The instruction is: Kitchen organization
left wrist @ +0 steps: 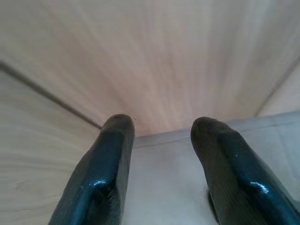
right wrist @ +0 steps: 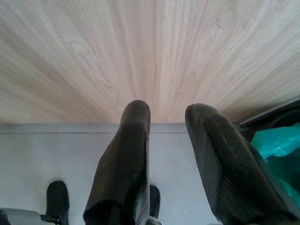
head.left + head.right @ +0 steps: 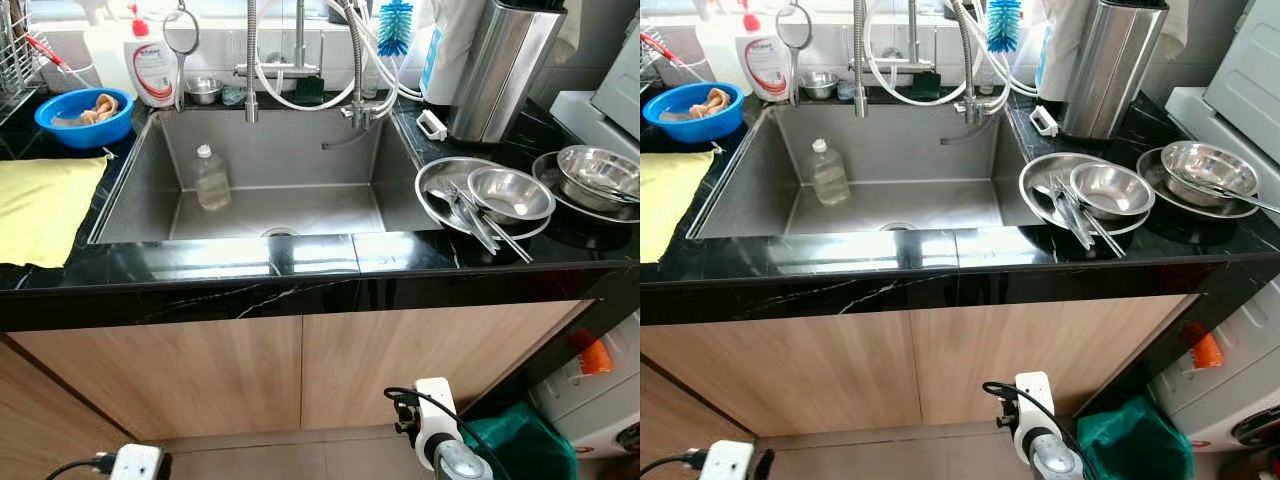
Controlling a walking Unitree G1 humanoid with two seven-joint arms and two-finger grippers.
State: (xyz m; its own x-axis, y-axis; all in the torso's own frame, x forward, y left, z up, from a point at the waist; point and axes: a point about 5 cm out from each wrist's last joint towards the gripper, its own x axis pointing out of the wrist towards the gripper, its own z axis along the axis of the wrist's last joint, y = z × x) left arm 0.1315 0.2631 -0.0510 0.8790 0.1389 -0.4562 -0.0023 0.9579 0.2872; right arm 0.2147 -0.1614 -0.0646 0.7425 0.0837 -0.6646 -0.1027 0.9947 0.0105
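From my head camera, left eye: I stand square to the sink point(image 3: 130, 190), and both arms hang low in front of the cabinet doors point(image 3: 250, 380), so nothing is in hand yet. A clear bottle point(image 3: 210, 178) stands upright in the basin, probably left there for rinsing. Right of the basin, a steel bowl point(image 3: 510, 192) sits on a steel plate point(image 3: 440, 175) with tongs point(image 3: 475, 225) laid across its rim. A second bowl point(image 3: 598, 172) rests on another plate farther right. On the left lie a yellow cloth point(image 3: 45, 205) and a blue bowl point(image 3: 82, 118).

Right eye: the same scene. These dishes are what I judge I must sort, and they are well above both grippers.

Left wrist: my left gripper point(image 1: 159, 136) points at the cabinet base, its 2 fingers spread apart with nothing between them.

Right wrist: my right gripper point(image 2: 166, 117) also faces the wooden door, fingers parted and empty, with a green bag point(image 2: 279, 147) beside it.
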